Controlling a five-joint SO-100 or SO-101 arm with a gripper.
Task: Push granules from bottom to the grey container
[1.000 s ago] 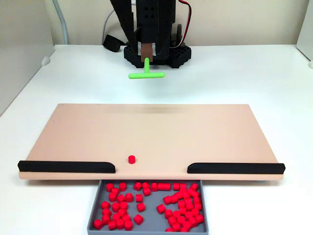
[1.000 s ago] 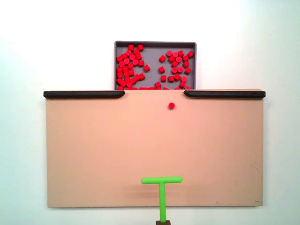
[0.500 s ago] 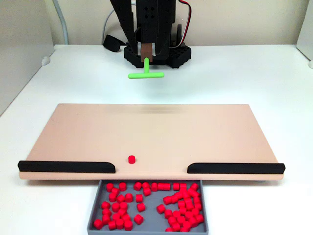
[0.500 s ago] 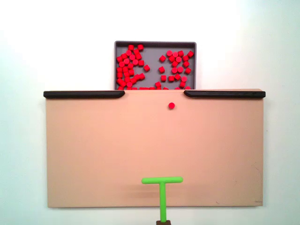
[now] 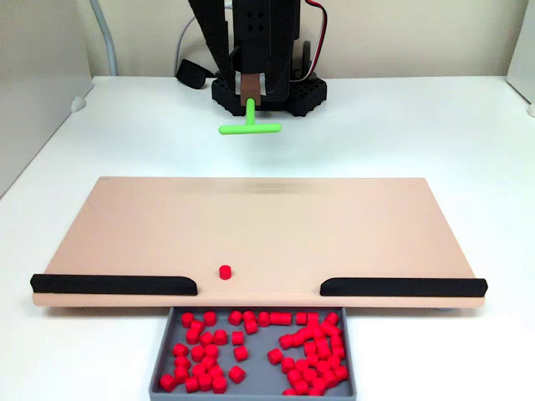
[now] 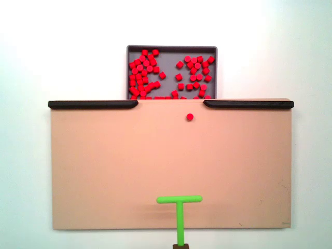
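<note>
Nothing has moved: one granule (image 6: 190,117) stays on the board (image 6: 104,166) (near the gap), the tray (image 6: 171,49) only partly full; claw (image 5: 251,103) stays clamped on the green tool (image 6: 179,207).

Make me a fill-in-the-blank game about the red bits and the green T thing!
1. Exactly ___ red granule sits alone on the tan board.
2. All the other granules lie inside the ___ container.
3. The lone granule sits by the gap between the two ___ bars.
4. The green tool is shaped like the letter ___.

Missing words: one; grey; black; T
</note>
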